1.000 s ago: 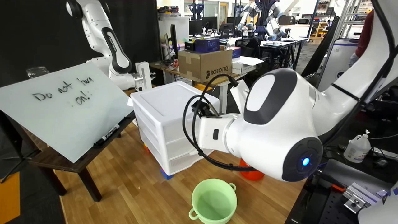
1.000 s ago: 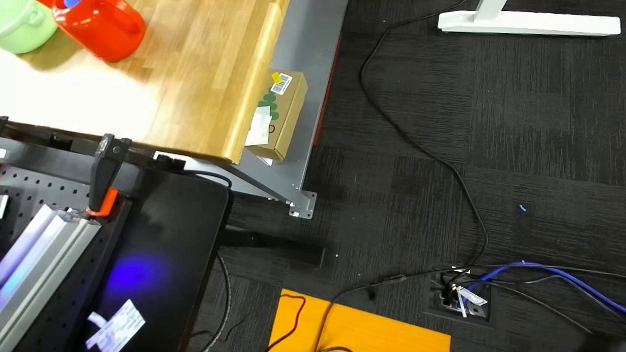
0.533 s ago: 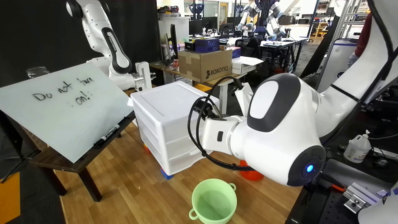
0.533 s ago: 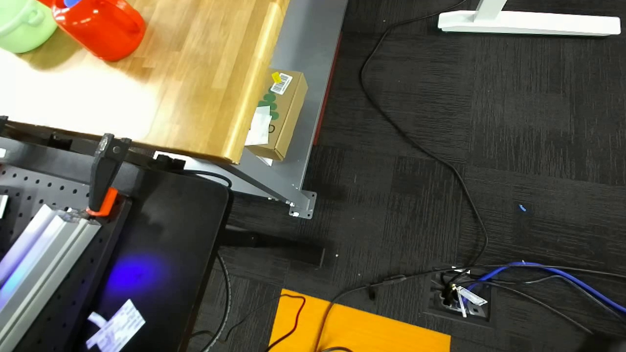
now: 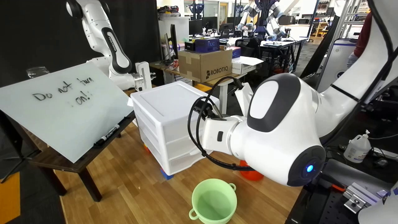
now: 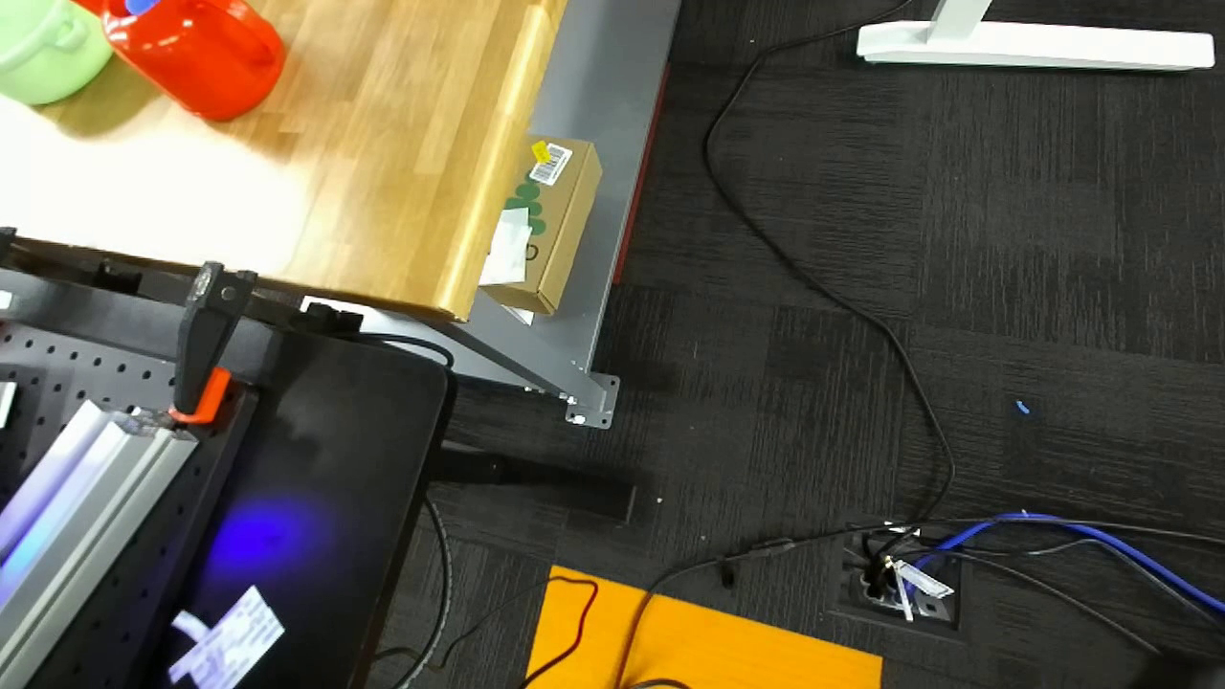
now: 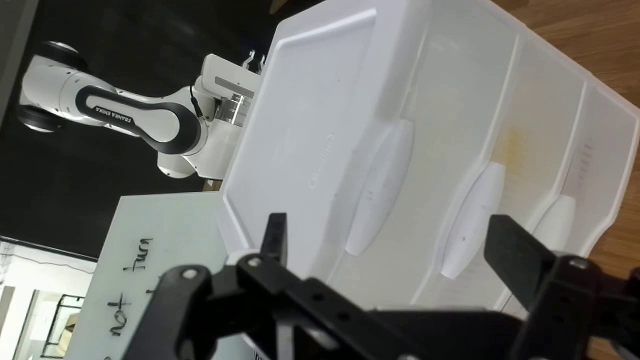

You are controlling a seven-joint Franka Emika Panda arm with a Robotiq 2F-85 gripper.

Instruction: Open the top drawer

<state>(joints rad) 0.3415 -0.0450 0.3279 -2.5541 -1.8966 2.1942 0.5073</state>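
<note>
In the wrist view the end effector (image 7: 395,240) has its 2 black fingers (image 7: 515,260) spread wide. Ahead of them is a white drawer unit (image 7: 320,115). The top drawer (image 7: 440,155) sits flush in it, its handle (image 7: 385,187) showing in the gap between the fingers. The middle drawer (image 7: 532,125) has its handle in that gap too; the lowest drawer (image 7: 602,150) has its handle partly hidden behind 1 finger. Farther out from the end effector are a whiteboard (image 7: 185,230) and a 2nd robot arm (image 7: 140,115).

In an exterior view the fingers are hidden behind the wrist (image 5: 217,135). The unit stands on the worktop (image 5: 130,193), just past the end effector. Lower than the end effector are a green pot (image 5: 214,200) and a red vessel (image 5: 250,172), partly covered by the arm (image 5: 273,124).

In an exterior view that red vessel is just beside the green pot, and a cardboard box (image 6: 550,225) lies below the worktop.
</note>
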